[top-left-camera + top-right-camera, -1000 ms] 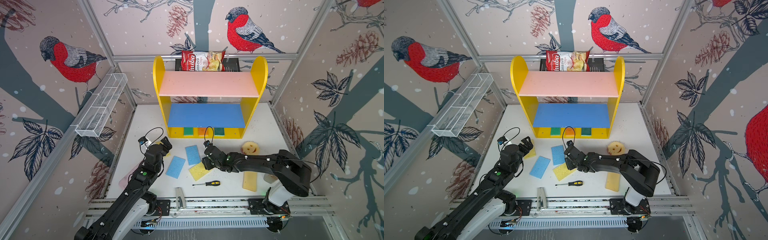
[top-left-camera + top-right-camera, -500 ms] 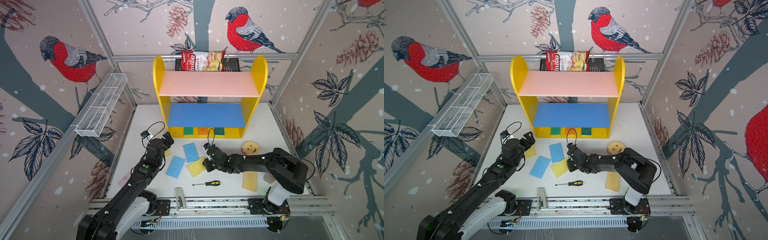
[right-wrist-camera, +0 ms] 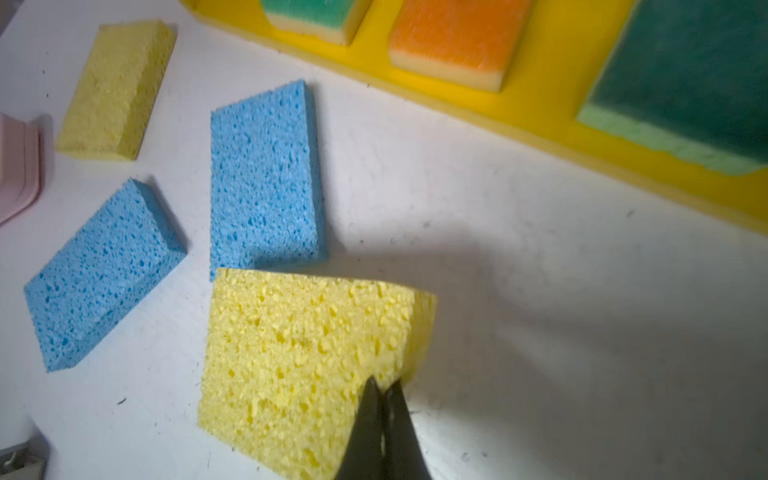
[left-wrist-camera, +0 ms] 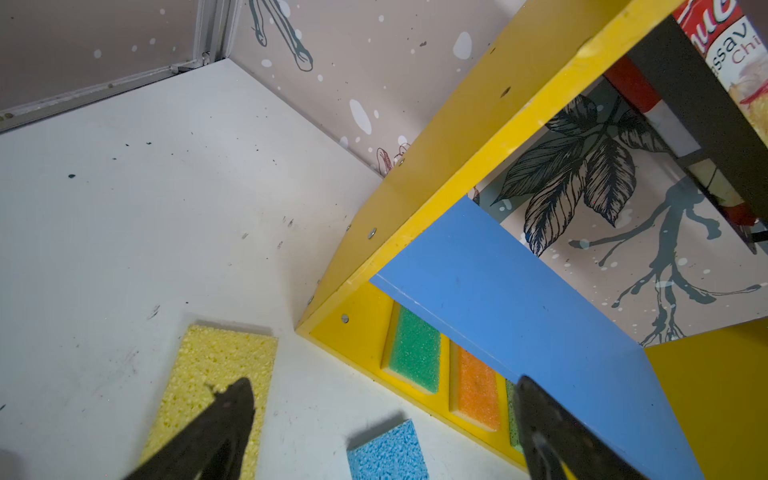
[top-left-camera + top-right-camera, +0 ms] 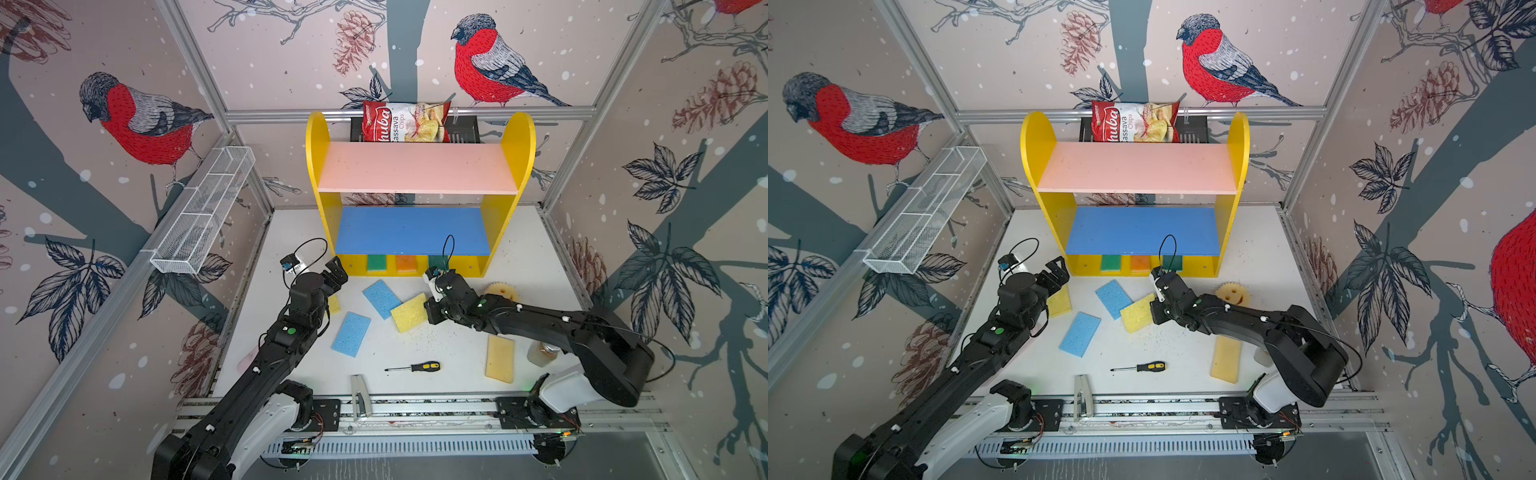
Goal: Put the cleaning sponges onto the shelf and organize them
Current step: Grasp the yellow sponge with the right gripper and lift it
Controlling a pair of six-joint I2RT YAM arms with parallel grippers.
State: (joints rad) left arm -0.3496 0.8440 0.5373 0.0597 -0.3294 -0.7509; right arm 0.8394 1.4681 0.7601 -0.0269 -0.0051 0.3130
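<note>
On the base of the shelf (image 5: 469, 266): green sponge (image 5: 376, 263), orange sponge (image 5: 406, 263), dark green sponge (image 5: 434, 261); black basket (image 5: 465, 129) behind holds a bag (image 5: 405, 122) marked "Cassava Chips"; right gripper (image 3: 384, 395) pinches the yellow sponge (image 3: 299, 353) edge above the table (image 5: 519, 257); left gripper (image 4: 382, 386) gapes, empty.

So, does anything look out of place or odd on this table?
A screwdriver lies among the loose sponges, unrelated to tidying. Fine crumbs speckle the table beside the yellow sponge, which the right gripper pinches by one corner only.
</note>
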